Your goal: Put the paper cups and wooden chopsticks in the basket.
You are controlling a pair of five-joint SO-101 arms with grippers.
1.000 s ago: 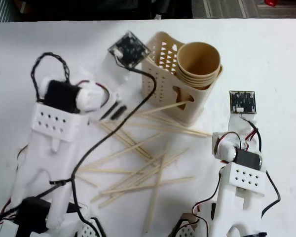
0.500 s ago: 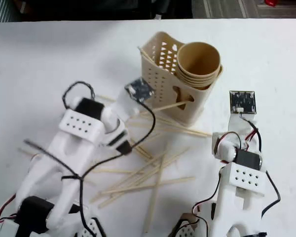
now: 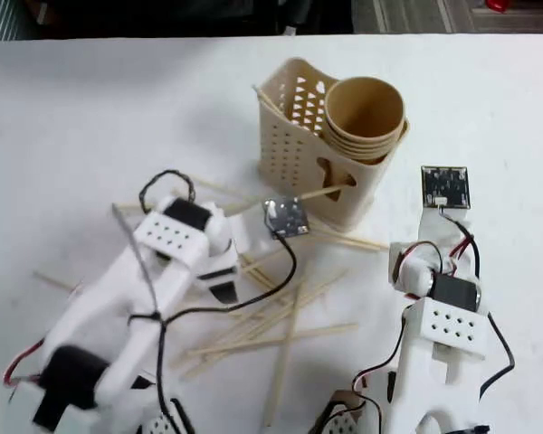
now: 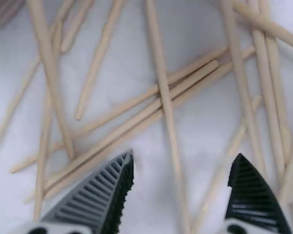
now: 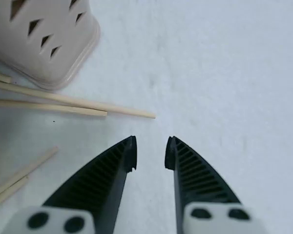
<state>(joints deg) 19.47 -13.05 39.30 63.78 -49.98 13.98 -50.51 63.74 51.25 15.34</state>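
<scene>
While agape, left claw (image 4: 184, 160) over chopsticks (image 4: 162, 97)

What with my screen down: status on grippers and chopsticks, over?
Left gripper open, low over loose chopsticks. Right gripper slightly open, empty, near basket. Paper cups stacked in basket. Nothing blocking.

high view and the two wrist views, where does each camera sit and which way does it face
High view: fixed above the table, looking down on the basket, paper cups, scattered chopsticks, left arm and right arm.
Left wrist view: on the left arm, facing down at chopsticks between its open left claw.
Right wrist view: on the right arm, facing down past its right claw toward the basket corner.
Shared: high and right wrist views both show the basket.
</scene>
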